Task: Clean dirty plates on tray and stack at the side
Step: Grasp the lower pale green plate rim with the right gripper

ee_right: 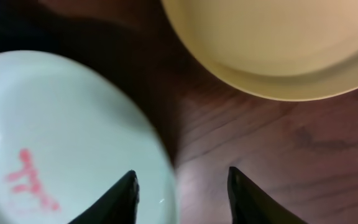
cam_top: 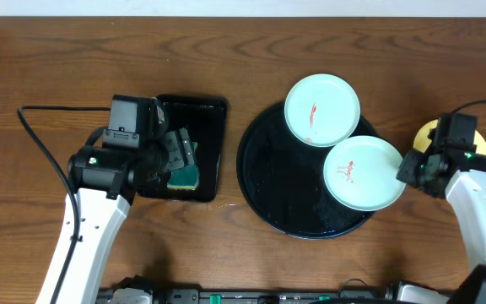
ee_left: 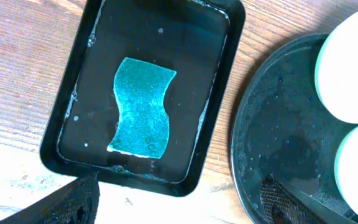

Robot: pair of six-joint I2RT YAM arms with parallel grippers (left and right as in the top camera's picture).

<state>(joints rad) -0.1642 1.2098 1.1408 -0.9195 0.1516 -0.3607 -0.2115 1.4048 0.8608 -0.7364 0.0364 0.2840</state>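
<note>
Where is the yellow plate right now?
Overhead, the yellow plate sits on the table at the right edge, off the round tray, partly hidden by the right arm.

My claw (ee_right: 180,196) stands parted, gripping nothing. The mint plate (ee_right: 61,118), marked with a red smear (ee_right: 31,179), lies to its left, rim reaching between my jaws. The yellow plate (ee_right: 272,43) rests ahead on the wooden surface (ee_right: 291,149).

Red-smeared: rear mint plate (cam_top: 321,110), front mint plate (cam_top: 363,173), both flat, overhanging rim of glossy round black tray (cam_top: 264,181); yellow plate (cam_top: 427,133) off tray, right.
</note>
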